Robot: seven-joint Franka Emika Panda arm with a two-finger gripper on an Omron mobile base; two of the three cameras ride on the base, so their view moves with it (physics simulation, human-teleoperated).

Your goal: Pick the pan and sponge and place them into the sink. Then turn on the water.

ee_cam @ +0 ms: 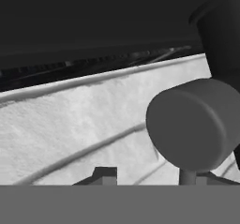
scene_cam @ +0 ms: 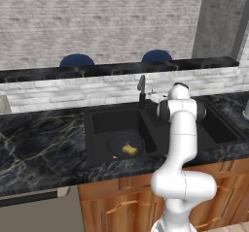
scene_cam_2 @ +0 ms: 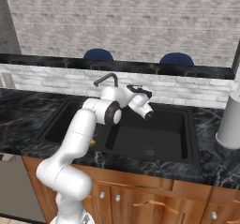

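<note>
One sponge (scene_cam: 129, 150) on pan (scene_cam: 116, 142) in sink's (scene_cam: 97, 143) left basin; fingers (ee_cam: 147, 175) partly parted, grasp unclear.

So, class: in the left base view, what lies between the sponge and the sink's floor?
The pan lies there. The sponge rests on it, and the pan sits on the floor of the sink's left basin.
</note>
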